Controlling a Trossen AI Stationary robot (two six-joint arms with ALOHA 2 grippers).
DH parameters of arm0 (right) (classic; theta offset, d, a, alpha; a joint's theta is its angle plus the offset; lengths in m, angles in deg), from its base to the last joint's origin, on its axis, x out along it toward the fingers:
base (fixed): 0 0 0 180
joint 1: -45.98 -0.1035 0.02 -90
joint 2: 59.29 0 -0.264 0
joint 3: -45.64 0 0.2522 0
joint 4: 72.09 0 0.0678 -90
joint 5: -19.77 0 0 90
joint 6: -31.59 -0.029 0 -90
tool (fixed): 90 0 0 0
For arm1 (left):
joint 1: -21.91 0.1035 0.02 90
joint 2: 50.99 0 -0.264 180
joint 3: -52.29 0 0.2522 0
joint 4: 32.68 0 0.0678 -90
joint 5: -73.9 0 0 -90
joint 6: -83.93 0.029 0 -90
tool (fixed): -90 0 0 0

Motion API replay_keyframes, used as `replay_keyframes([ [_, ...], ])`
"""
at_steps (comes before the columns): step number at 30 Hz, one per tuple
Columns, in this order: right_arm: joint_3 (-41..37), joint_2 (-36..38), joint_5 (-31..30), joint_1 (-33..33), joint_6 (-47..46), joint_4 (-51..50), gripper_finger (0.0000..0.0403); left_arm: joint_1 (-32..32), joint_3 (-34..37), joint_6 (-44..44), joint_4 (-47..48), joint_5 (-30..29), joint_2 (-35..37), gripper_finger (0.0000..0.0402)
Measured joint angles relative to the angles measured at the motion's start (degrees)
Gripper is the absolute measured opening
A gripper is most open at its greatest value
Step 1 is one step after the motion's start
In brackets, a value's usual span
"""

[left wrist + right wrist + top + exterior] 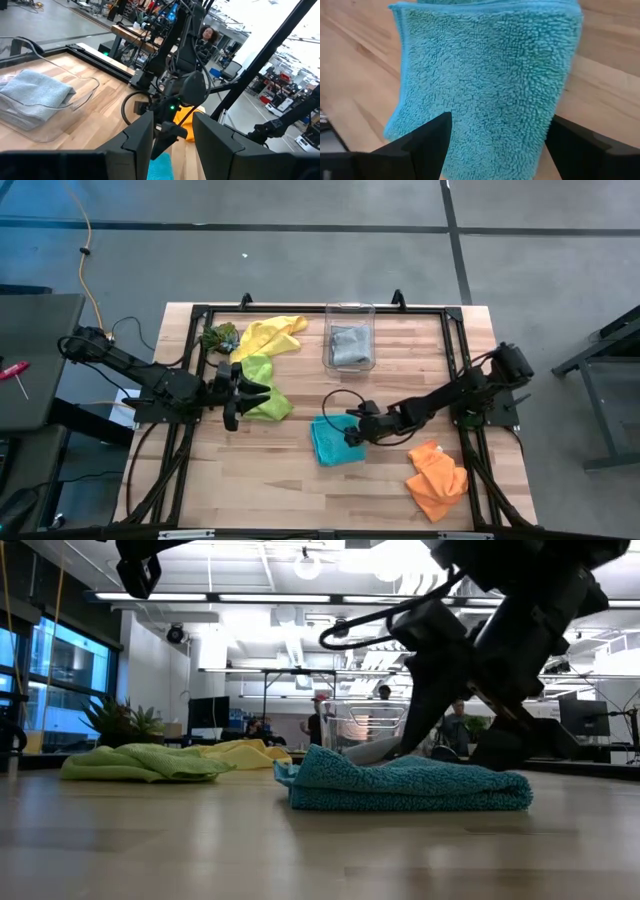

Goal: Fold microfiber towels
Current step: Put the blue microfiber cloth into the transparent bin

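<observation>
A folded teal towel point(335, 442) point(410, 786) lies flat on the table's middle. My right gripper point(352, 430) point(499, 120) slants down at its right edge, open, with one finger over the towel point(485, 75) and the other just off it. My left gripper point(240, 393) point(172, 120) hovers level and open above the crumpled lime green towel point(268, 390), holding nothing. A yellow towel point(268, 335) lies crumpled at the far left. A grey towel point(350, 345) lies folded inside the clear box point(350, 312). An orange towel point(437, 480) lies at the near right. My right gripper comes at the teal towel's right edge point(490, 165) slanting down from the table's right side, its open fingers point(427, 142) straddling that edge. I cannot tell whether they touch the cloth. The towel lies flat on the table.
A small green leafy clump point(218, 337) sits at the far left corner beside the yellow towel. A black frame point(300, 308) runs around the table's edges. Bare wood point(260, 480) lies along the near side, left of the orange towel. People and desks show in the room behind.
</observation>
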Motion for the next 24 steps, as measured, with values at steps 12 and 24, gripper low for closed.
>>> replay_keyframes([
  [12, 1.18, -3.32, -2.82, -0.97, -6.15, -5.13, 0.0128, 0.0, 0.0, -0.43, 0.84, 0.02, 0.0, 0.0129],
  [24, 0.59, 2.36, -4.12, -0.65, -3.94, -10.42, 0.0005, 0.01, 0.0, -0.42, 1.49, 0.05, 0.0, 0.0129],
])
